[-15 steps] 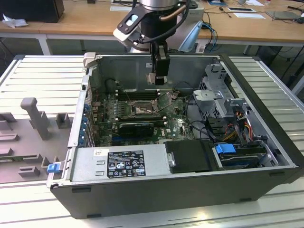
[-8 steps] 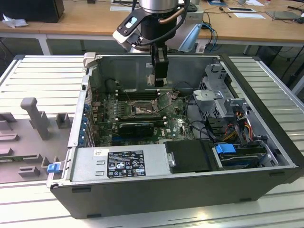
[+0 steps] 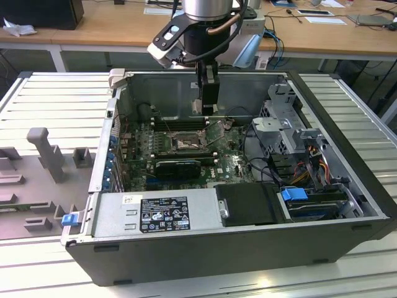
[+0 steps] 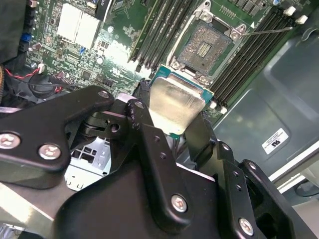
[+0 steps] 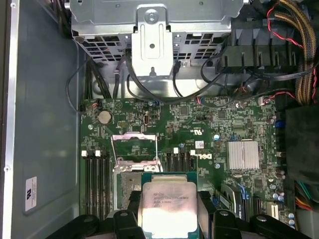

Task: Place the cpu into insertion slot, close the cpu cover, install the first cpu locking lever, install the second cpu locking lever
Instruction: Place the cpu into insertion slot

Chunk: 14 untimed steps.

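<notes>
My gripper (image 3: 208, 112) hangs inside the open computer case, shut on the cpu (image 4: 174, 105). The chip is a flat square with a silvery top, pinched at two opposite edges between the black fingers (image 4: 144, 117). In the first wrist view the cpu (image 5: 167, 206) hovers over the edge of the insertion slot (image 5: 127, 188) and covers part of it. The insertion slot (image 4: 205, 46) shows its brownish pin field bare, a short way beyond the chip. The cpu cover (image 5: 130, 135) stands swung open beside the socket. In the exterior view the insertion slot (image 3: 183, 144) lies in front of and below the gripper.
Long black memory slots (image 3: 180, 123) flank the socket. A black graphics card (image 3: 178, 166) lies in front of it, and the power supply (image 3: 155, 211) lies nearer still. A metal drive cage (image 3: 279, 124) and cable bundles (image 3: 310, 162) fill the case's right side. Grey fixtures (image 3: 46, 152) stand outside the case.
</notes>
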### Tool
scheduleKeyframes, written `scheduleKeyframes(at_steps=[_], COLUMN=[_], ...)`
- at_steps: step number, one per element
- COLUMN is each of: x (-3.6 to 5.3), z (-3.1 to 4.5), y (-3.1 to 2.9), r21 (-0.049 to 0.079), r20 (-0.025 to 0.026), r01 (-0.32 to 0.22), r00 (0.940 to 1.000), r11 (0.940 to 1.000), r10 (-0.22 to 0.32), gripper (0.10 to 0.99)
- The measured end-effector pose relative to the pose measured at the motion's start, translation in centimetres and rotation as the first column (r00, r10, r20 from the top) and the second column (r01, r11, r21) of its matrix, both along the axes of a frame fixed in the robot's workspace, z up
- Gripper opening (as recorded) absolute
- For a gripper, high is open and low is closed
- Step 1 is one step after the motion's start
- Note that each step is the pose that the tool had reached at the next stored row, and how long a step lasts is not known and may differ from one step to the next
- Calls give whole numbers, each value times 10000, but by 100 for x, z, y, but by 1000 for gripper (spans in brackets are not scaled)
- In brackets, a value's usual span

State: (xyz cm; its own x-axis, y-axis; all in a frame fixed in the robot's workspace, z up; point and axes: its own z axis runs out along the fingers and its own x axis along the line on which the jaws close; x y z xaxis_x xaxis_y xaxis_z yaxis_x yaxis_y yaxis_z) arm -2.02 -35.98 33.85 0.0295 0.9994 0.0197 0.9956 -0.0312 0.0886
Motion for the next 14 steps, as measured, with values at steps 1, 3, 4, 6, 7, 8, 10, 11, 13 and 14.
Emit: scheduleKeyframes(at_steps=[1, 3, 4, 6, 7, 8, 10, 11, 13, 14], x=[0, 0, 0, 0, 0, 0, 0, 0, 0, 0], z=[-17, -41, -60, -78, -92, -100, -125, -142, -163, -174], y=[0, 0, 0, 0, 0, 0, 0, 0, 0, 0], r21=[1, 0, 0, 0, 0, 0, 0, 0, 0, 0], r20=[0, 0, 0, 0, 0, 0, 0, 0, 0, 0], r01=[0, 0, -1, -1, 0, 0, 0, 0, 0, 0], r00=[10000, 10000, 10000, 10000, 10000, 10000, 10000, 10000, 10000, 10000], r11=[10000, 10000, 10000, 10000, 10000, 10000, 10000, 10000, 10000, 10000], r10=[0, 0, 1, 1, 0, 0, 0, 0, 0, 0], gripper=[525, 525, 525, 525, 525, 525, 525, 525, 525, 525])
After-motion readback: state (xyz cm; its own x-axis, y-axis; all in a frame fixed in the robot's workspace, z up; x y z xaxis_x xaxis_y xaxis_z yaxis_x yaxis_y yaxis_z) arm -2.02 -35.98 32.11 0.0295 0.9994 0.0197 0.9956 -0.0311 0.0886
